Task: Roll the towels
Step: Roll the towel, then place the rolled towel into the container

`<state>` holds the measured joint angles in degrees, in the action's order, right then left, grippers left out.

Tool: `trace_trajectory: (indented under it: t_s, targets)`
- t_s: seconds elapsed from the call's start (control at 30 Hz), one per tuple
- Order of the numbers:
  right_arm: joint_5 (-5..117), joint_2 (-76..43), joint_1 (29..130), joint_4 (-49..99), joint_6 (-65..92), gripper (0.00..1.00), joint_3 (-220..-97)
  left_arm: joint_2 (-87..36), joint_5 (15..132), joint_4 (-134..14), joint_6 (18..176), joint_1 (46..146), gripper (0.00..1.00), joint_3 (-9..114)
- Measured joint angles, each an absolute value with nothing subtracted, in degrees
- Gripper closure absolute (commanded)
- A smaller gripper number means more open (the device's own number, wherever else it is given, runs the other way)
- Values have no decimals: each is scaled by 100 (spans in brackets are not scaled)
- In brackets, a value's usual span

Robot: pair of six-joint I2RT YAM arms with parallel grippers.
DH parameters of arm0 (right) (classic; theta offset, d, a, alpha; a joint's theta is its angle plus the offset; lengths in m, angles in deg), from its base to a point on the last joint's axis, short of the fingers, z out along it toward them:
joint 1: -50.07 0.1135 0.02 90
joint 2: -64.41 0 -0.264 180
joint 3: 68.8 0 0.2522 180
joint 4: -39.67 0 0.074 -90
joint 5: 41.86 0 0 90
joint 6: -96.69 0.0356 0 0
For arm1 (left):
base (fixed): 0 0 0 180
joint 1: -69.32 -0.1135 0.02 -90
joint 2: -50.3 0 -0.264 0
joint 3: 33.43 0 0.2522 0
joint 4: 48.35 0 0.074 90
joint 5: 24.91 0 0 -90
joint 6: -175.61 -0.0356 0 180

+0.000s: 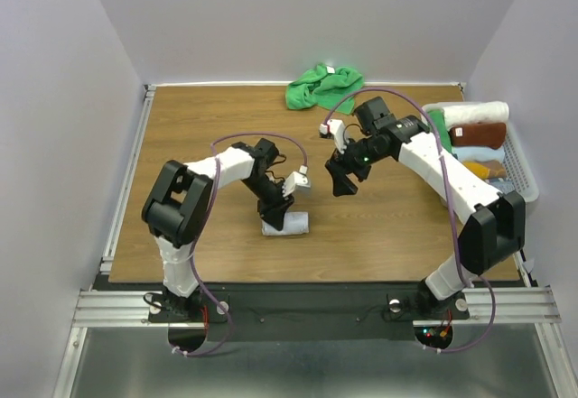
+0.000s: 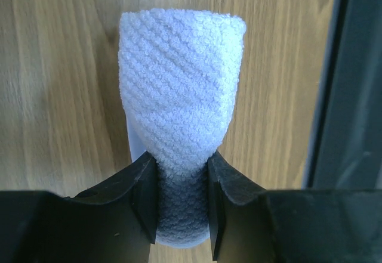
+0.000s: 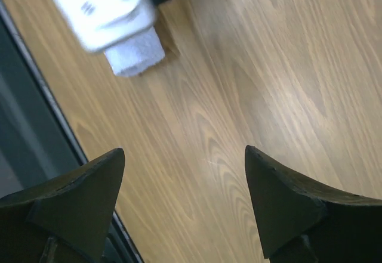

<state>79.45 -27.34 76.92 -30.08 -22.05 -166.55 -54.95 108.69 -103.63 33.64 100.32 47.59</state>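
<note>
Left jaws pinch the rolled pale towel (image 2: 179,84), likely to stop it unwinding on the worktop (image 3: 286,66), while the right jaws hang wide and empty.

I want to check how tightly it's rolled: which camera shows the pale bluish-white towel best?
Left wrist: the pale towel fills the frame, pinched by the left gripper. Top external shows it small, partly hidden under that gripper; right wrist catches only a blurred end.
</note>
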Motion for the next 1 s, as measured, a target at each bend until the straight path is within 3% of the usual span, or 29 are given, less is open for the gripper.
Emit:
trace_trajectory:
  t_s: [0.17, 0.4, 0.53, 0.83, 1.0]
  targets:
    - [7268, -2463, 8142, -2807, -2154, 18, -16253, -6398, 11525, -11200, 3360, 9650, 71, 5599]
    - [6177, -2402, 9725, -2042, -2041, 19, -15813, -7121, 12051, -11939, 3268, 9394, 70, 6189]
    - [5655, -2596, 10470, -1408, -2030, 12, -15586, -7301, 12193, -12148, 3165, 9328, 69, 6327]
    - [4922, -3186, 10940, -75, -2382, 9, -14823, -7683, 12438, -12634, 2905, 9208, 67, 6643]
    - [4719, -3433, 10957, 415, -2530, 16, -14762, -7849, 12550, -12835, 2798, 9153, 66, 6772]
